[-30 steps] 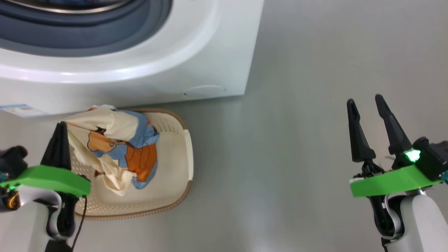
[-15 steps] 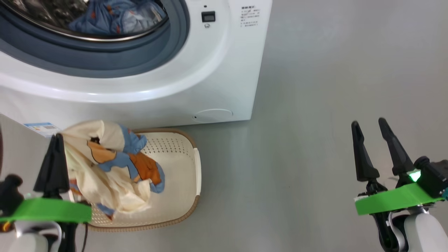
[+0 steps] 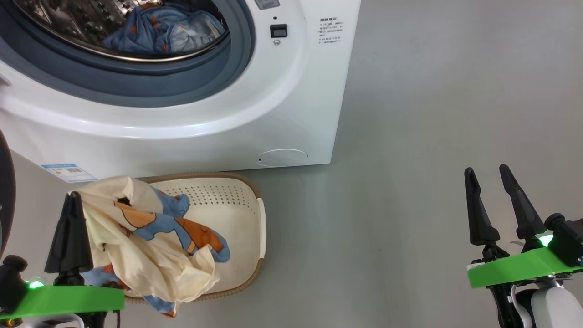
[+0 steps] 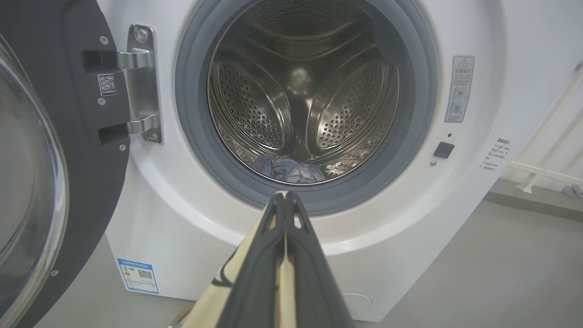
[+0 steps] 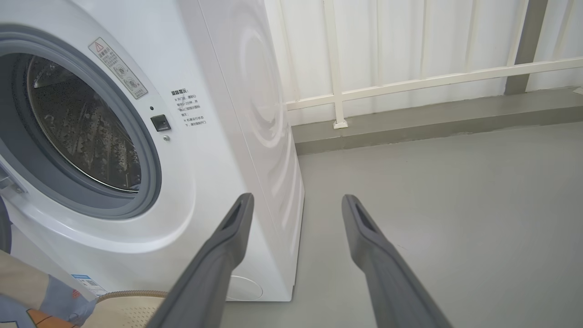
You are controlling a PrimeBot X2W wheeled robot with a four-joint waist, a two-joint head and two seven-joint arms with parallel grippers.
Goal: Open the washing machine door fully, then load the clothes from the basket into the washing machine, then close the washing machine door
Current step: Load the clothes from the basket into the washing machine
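One cream garment (image 3: 136, 246) clamped in left claw (image 3: 73, 197), right claw (image 3: 486, 169) apart (grey floor (image 3: 410, 182)).

You were in a laundry corner: a white washing machine (image 3: 296, 91) stood on a bare grey floor (image 3: 432, 136) beside a white railing (image 5: 334, 68).

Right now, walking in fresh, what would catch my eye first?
The left pincer is shut on a cream garment with orange and blue patches, hanging over the basket. Behind it the washing machine stands open, door swung left, a blue garment already lying in its steel drum.
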